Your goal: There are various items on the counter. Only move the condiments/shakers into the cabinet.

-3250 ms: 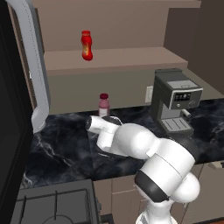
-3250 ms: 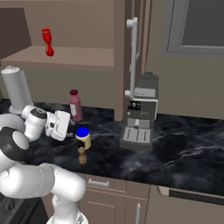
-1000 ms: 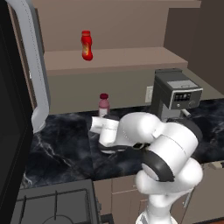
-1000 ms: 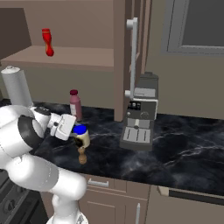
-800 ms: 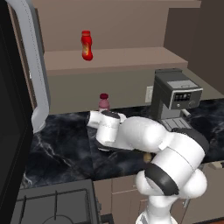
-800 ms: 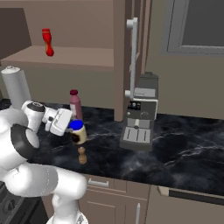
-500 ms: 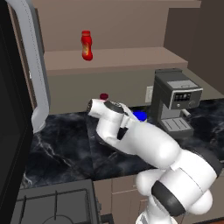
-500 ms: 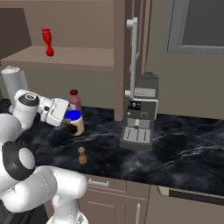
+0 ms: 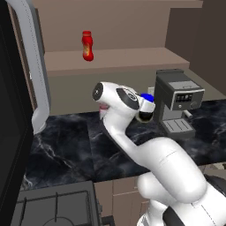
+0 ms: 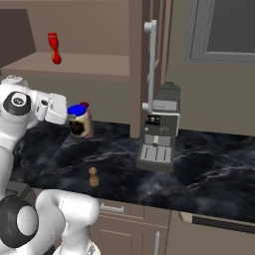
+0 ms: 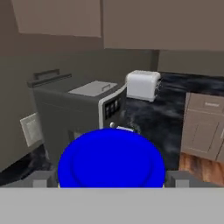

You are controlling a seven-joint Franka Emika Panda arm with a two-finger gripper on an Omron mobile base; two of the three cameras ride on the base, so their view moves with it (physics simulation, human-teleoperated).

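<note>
Right base view: gripper (image 10: pixel 75 122) spread wide around blue-lidded cream jar (image 10: pixel 78 121), lifted off counter (image 10: pixel 199 169). Red squeeze bottle (image 10: pixel 54 48) upright on cabinet (image 10: pixel 94 64) shelf.

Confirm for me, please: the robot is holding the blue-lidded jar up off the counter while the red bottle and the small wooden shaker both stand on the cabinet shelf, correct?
Not quite. The wooden shaker stands on the black counter, as the right base view shows. The rest holds: the jar is lifted in the gripper, and the red bottle stands on the cabinet shelf.

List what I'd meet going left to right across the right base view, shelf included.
Red squeeze bottle on the cabinet shelf → blue-lidded cream jar in the gripper → tiny brown shaker on the counter → grey coffee machine.
</note>
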